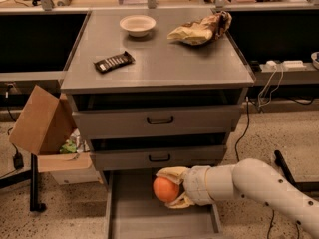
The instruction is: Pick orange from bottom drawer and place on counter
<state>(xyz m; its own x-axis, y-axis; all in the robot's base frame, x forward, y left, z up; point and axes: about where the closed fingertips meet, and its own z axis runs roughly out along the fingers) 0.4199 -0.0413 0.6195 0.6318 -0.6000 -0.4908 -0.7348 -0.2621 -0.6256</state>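
Observation:
The orange (165, 189) is a small round fruit held between the two fingers of my gripper (169, 188), just above the open bottom drawer (149, 223), a shallow grey tray pulled out at the base of the cabinet. My white arm comes in from the lower right. The gripper sits in front of the middle drawer's lower edge. The counter (159, 59) is the flat grey top of the cabinet, well above the gripper.
On the counter lie a white bowl (137, 25), a dark snack bar (114, 61) and a crumpled tan chip bag (199, 30). Two closed drawers with black handles (159, 119) sit above the gripper. An open cardboard box (42, 128) stands left of the cabinet. Cables hang at right.

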